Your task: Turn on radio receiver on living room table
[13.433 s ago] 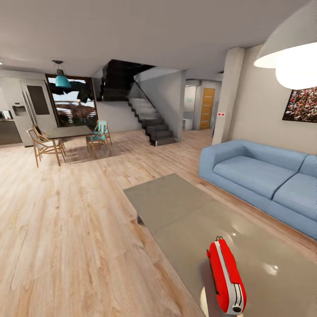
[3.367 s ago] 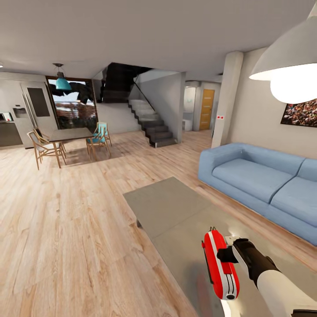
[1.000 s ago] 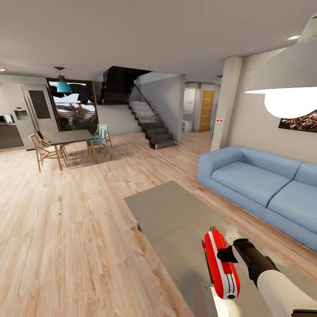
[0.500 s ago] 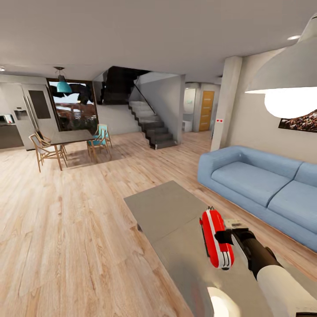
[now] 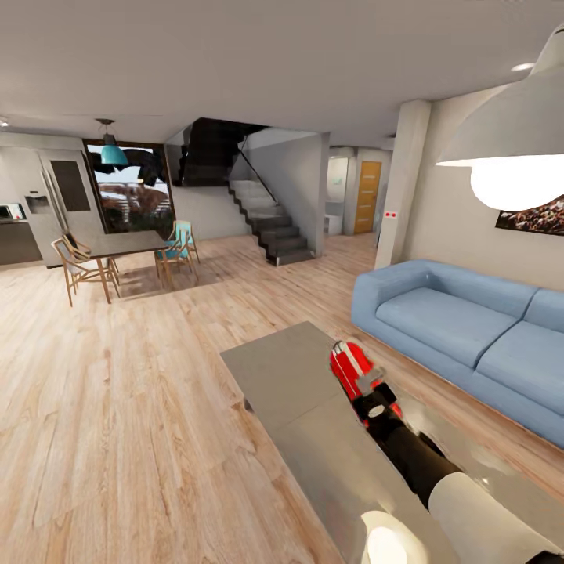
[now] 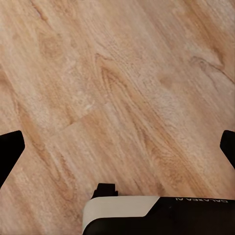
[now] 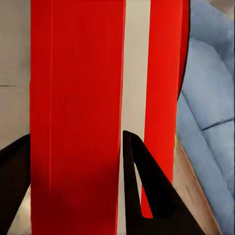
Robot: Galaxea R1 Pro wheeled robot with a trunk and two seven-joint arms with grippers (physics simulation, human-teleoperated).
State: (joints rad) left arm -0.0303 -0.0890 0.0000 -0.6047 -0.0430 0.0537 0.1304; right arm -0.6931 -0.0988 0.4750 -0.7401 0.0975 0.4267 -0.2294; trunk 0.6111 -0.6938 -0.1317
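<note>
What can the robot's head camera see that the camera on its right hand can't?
The head view takes in the grey table, the stairs, the dining table with chairs, the hanging lamp and the wood floor. The right wrist view gives a close look at the radio's red body between the right gripper's dark fingers. Both show the red radio receiver and the blue sofa.
</note>
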